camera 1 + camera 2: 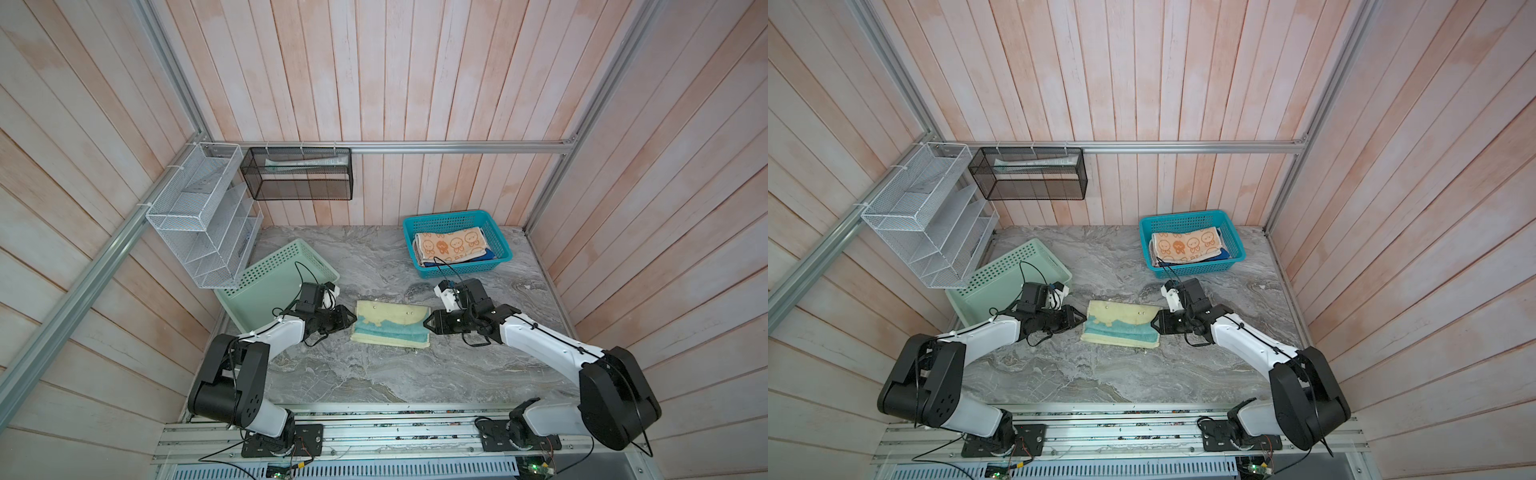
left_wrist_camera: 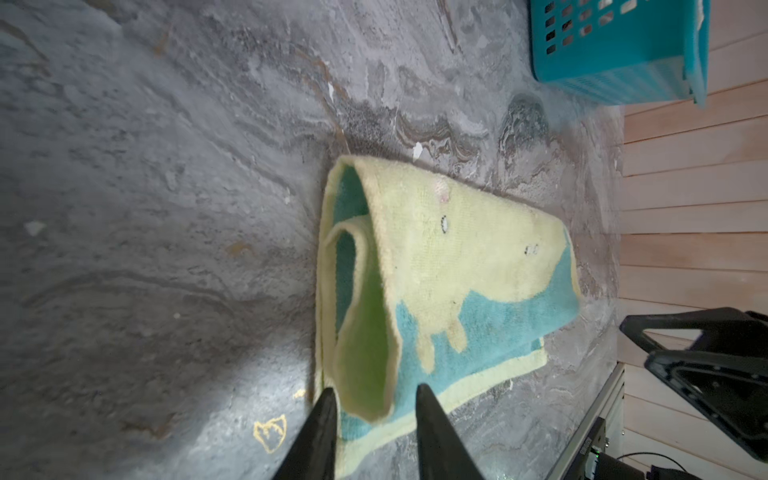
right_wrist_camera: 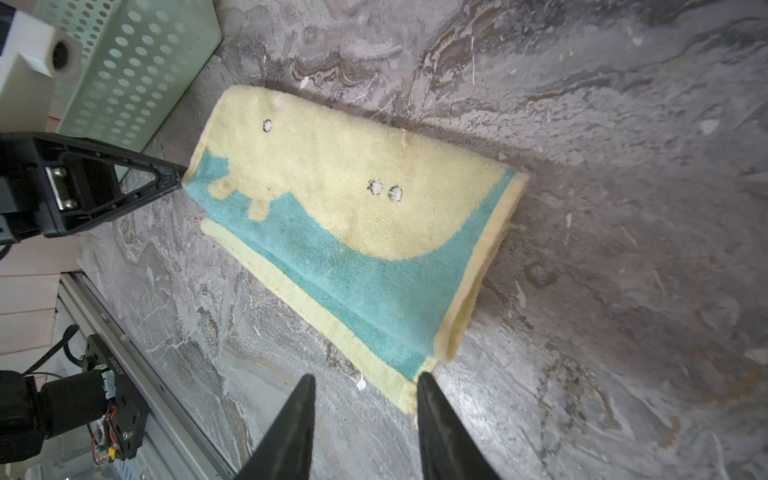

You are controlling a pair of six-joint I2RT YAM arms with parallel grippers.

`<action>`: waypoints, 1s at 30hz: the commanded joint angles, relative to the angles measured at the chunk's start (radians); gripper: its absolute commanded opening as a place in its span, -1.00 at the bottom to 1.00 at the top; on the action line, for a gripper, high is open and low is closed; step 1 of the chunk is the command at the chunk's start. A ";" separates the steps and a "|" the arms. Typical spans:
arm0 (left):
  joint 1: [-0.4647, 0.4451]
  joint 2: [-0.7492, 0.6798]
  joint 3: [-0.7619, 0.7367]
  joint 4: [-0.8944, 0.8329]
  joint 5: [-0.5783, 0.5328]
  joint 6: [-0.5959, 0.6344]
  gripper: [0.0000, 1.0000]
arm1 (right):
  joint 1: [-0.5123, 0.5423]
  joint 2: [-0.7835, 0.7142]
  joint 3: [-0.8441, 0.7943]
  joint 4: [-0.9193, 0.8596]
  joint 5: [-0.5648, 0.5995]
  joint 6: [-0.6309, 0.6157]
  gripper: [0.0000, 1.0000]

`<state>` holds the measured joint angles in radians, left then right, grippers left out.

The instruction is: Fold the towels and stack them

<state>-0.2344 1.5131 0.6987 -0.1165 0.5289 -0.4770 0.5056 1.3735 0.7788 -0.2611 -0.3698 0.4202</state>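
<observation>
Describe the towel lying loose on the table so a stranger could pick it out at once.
On the grey marble tabletop, look midway between the left gripper and the right gripper. The folded towel there is pale yellow with teal patches and lies on the bare stone, whereas the orange-and-cream cartoon towel sits inside the teal basket.

Under folded orange-and-cream cartoon towel point(image 1: 451, 245) in teal plastic basket point(image 1: 453, 217): sliver of royal blue towel point(image 1: 491, 254) only, rest of stack hidden. Cropped by left wrist view's edge: same basket. Inside black wire-mesh wall basket point(image 1: 297, 189): pale object point(image 1: 303, 163), too indistinct to identify. Cropped behind fingertips in own wrist view: left end effector point(image 2: 374, 390).
</observation>
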 commanded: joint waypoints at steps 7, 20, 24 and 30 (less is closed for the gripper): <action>0.003 0.040 0.025 0.030 0.046 -0.064 -0.21 | -0.004 0.129 0.032 -0.002 -0.018 0.092 -0.12; -0.003 0.071 0.060 0.021 0.093 -0.047 -0.97 | -0.004 0.213 0.090 0.025 -0.062 0.068 -0.88; 0.002 0.044 0.080 -0.032 0.074 -0.019 -1.00 | -0.004 0.187 0.114 -0.009 -0.054 0.053 -1.00; 0.006 -0.012 0.109 -0.127 0.062 0.002 -1.00 | -0.004 0.128 0.138 -0.088 -0.064 0.060 -1.00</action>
<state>-0.2344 1.5429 0.7742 -0.1772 0.6079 -0.5102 0.5007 1.5482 0.8898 -0.2874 -0.4179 0.4892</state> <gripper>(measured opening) 0.053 0.047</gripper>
